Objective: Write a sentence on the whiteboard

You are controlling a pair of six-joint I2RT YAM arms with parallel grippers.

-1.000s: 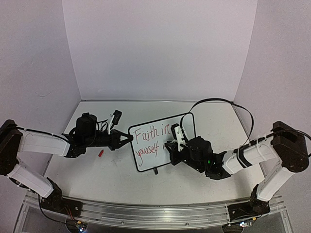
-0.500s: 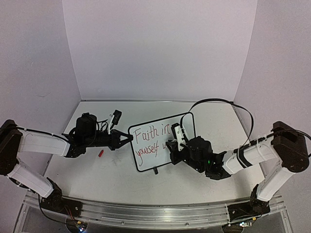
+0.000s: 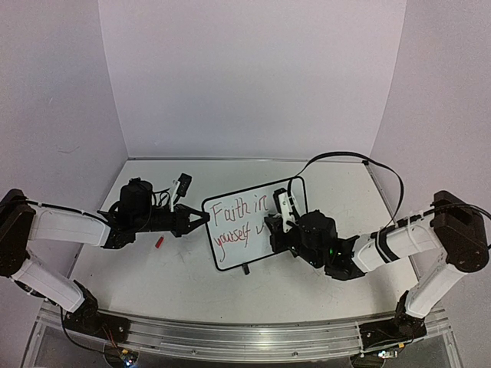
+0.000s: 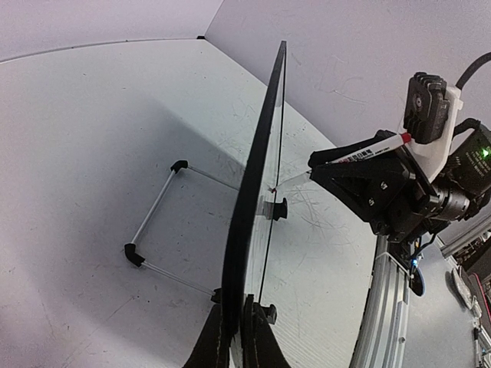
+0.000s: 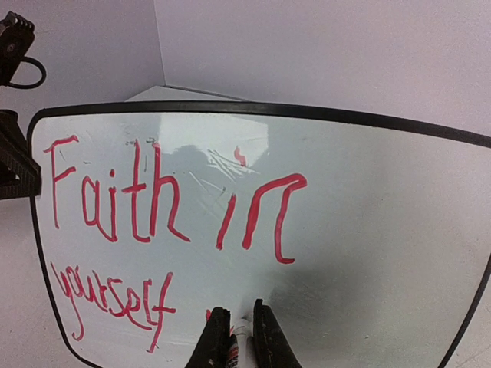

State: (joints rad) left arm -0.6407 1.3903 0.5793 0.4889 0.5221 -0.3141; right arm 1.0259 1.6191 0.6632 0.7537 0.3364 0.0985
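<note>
The whiteboard (image 3: 244, 244) stands tilted on the table, with "Faith in yourself" on it in red. My left gripper (image 3: 205, 218) is shut on its left edge; in the left wrist view the black frame (image 4: 257, 192) runs edge-on between the jaws of that gripper (image 4: 238, 337). My right gripper (image 3: 273, 230) is shut on a red marker (image 4: 370, 148), whose tip touches the board's face. From the right wrist, the gripper (image 5: 241, 337) holds the marker (image 5: 238, 349) against the board (image 5: 368, 253), just right of "yourself" on the lower line.
A small red cap (image 3: 159, 242) lies on the table left of the board. The board's wire stand (image 4: 157, 222) rests behind it. A black cable (image 3: 345, 159) loops over the right arm. An aluminium rail (image 3: 230, 337) runs along the near edge.
My right gripper with the marker has shifted slightly right and up along the board. A short red mark now shows after "yourself". The left gripper and the board have stayed put.
</note>
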